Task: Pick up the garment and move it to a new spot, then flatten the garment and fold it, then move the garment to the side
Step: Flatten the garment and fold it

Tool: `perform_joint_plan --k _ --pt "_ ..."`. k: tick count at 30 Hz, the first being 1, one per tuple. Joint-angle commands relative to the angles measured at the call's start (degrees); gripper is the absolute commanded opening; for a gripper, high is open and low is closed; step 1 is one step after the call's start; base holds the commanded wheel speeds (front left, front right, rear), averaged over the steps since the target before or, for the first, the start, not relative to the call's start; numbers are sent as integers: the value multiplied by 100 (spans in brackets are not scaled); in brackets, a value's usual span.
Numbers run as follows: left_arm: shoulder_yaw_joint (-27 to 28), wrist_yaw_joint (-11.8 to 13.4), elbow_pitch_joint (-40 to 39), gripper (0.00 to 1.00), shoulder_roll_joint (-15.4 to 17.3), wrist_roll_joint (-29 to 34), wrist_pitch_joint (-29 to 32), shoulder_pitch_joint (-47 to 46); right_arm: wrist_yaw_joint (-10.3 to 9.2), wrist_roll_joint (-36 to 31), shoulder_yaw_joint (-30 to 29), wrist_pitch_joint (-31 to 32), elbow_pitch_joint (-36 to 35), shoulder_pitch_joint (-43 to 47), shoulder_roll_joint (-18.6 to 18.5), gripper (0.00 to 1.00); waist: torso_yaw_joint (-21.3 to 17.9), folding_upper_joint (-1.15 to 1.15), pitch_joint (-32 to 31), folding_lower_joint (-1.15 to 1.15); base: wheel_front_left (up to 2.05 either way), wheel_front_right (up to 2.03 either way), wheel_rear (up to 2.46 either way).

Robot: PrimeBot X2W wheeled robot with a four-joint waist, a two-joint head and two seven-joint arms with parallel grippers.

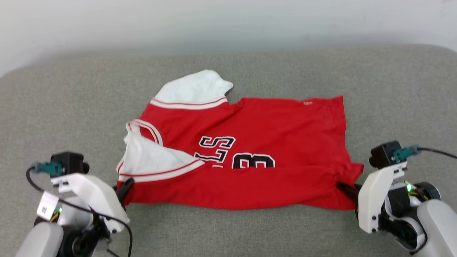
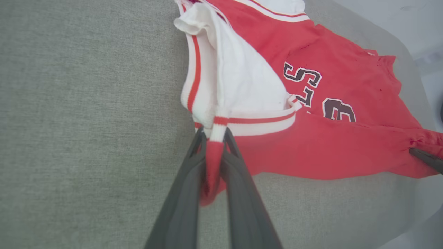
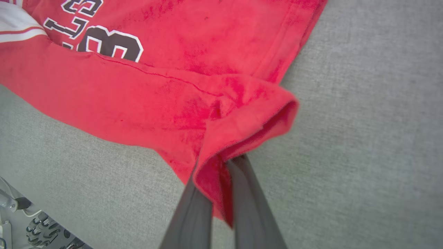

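The grey cloth-covered bench carries the red jersey T-shirt at its middle. The shirt lies sideways, collar toward 9 o'clock and hem toward 3, with its near edge doubled over the lower lettering. The left hand pinches the shirt's 8 o'clock corner below a white sleeve. The right hand pinches the 4 o'clock hem corner.

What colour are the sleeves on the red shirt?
White, edged with a red stripe; the sleeve shows best in the left wrist view.
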Motion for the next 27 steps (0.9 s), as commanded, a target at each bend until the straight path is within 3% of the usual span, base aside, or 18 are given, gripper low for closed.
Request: perform_joint_plan --k 1,14,22,23,24,25,26,27 --pt "36 43 -68 0 -16 -5 -62 209 -2 20 12 -20 -46 168 -60 0 -1 0 -272 0 0 0 0" --pt "421 512 -605 0 -25 -328 -234 2011 -3 72 -268 65 -591 1494 -87 0 101 0 -984 0 0 0 0" --pt "311 372 -99 0 -348 -480 -430 2276 -2 -108 -561 -147 -403 2071 283 0 105 0 -940 0 0 0 0" --pt "225 332 -2 0 -383 -476 -398 2259 -2 -106 -558 -178 -347 2116 335 40 91 0 -922 0 0 0 0" --pt "215 296 53 0 -435 -465 -465 2181 -2 -124 -578 -246 -326 2124 368 87 83 0 -902 0 0 0 0" --pt "208 268 128 36 -481 -477 -515 2115 -2 -138 -594 -309 -302 2131 400 100 79 0 -886 0 0 0 0" --pt "177 230 211 69 -511 -503 -506 2106 -2 -139 -583 -356 -278 2157 432 100 75 0 -875 0 0 0 0" --pt "167 210 292 92 -516 -475 -537 2090 -2 -150 -589 -449 -280 2171 458 100 73 0 -869 0 0 0 0"
